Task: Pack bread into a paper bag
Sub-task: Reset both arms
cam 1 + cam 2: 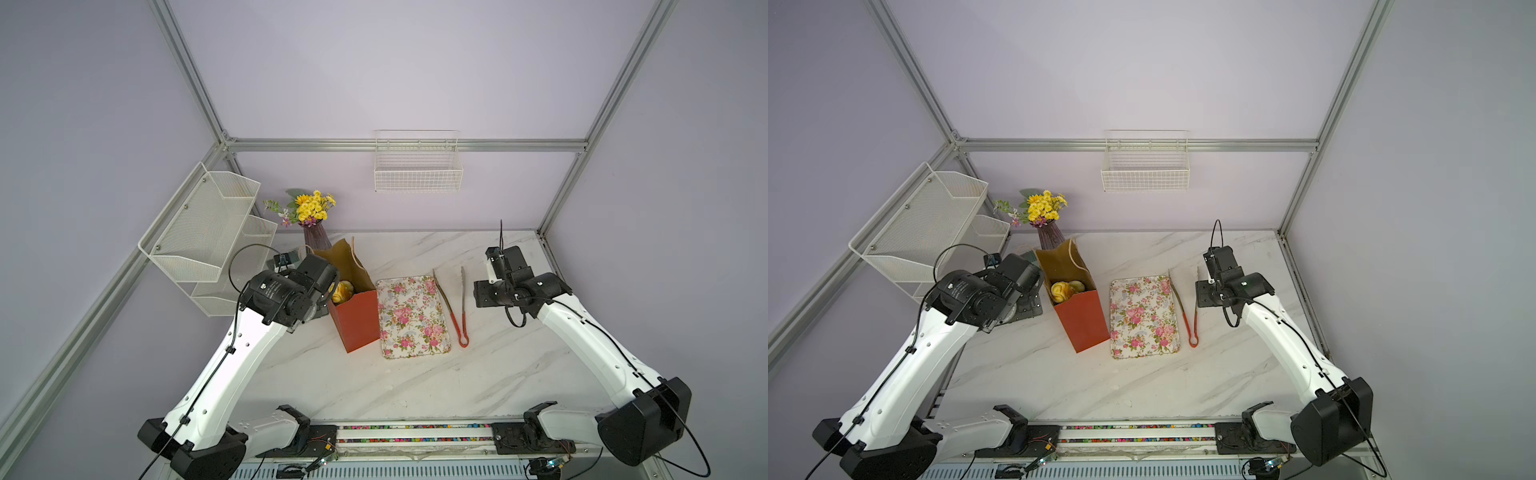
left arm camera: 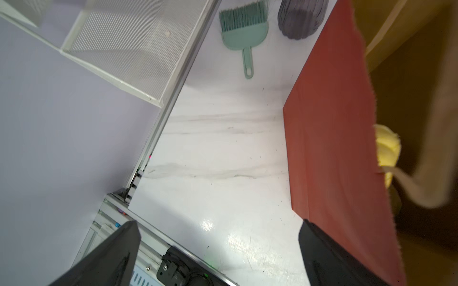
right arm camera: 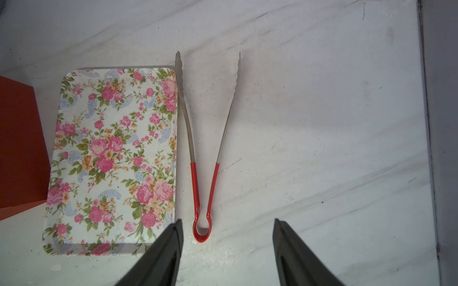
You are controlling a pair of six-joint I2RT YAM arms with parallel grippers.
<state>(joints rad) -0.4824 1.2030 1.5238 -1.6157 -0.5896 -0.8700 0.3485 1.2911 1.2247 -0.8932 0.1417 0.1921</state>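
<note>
Bread (image 1: 1064,290): inside paper bag (image 1: 1084,322), tray (image 1: 1144,318) bare.
Left end effector (image 2: 219,224): wide open, empty, beside bag's red wall, nearer.
Right end effector (image 3: 227,220): parted, empty, near tongs (image 3: 202,198).

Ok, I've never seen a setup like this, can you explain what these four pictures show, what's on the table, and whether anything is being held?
Two robot arms stand at a marble table, each ending in a gripper. Two pictures look down from above; two come from cameras on the wrists. On the table: a red paper bag with bread inside, a bare floral tray, tongs, a vase and a green brush. The left gripper and right gripper are open, holding nothing.
</note>
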